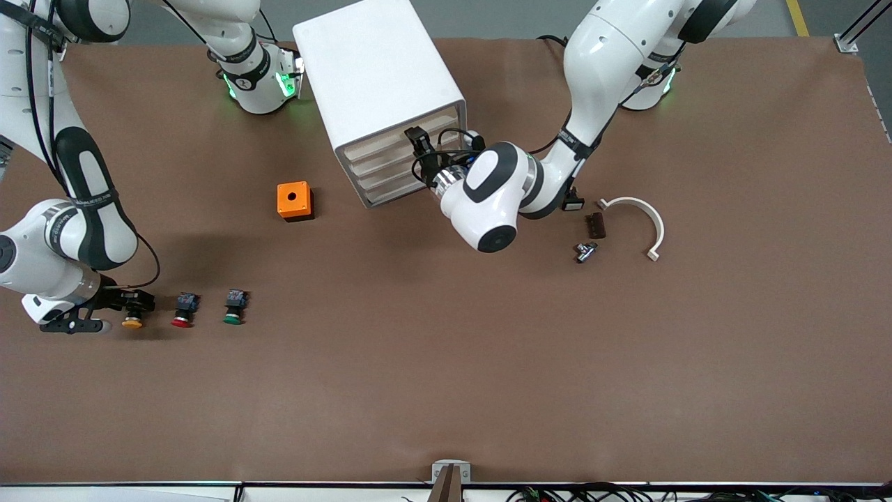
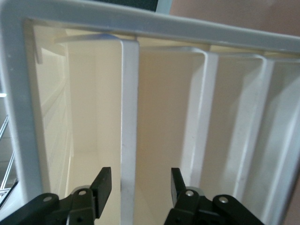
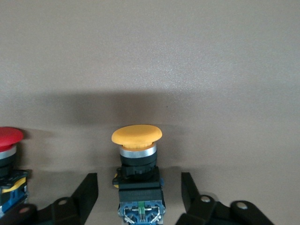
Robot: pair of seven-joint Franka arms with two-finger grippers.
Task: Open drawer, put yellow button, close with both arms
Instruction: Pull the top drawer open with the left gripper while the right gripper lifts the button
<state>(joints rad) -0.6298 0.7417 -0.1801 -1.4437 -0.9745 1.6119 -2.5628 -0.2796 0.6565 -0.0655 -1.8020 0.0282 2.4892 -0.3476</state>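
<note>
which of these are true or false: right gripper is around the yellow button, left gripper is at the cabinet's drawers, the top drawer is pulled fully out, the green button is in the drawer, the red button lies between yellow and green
1. The right gripper straddles the yellow button, fingers apart. True.
2. The left gripper is at the front of the white cabinet. True.
3. The drawer is pulled fully out. False: it sits in the cabinet.
4. The green button is in the drawer. False: it lies on the table.
5. The red button lies between yellow and green. True.
</note>
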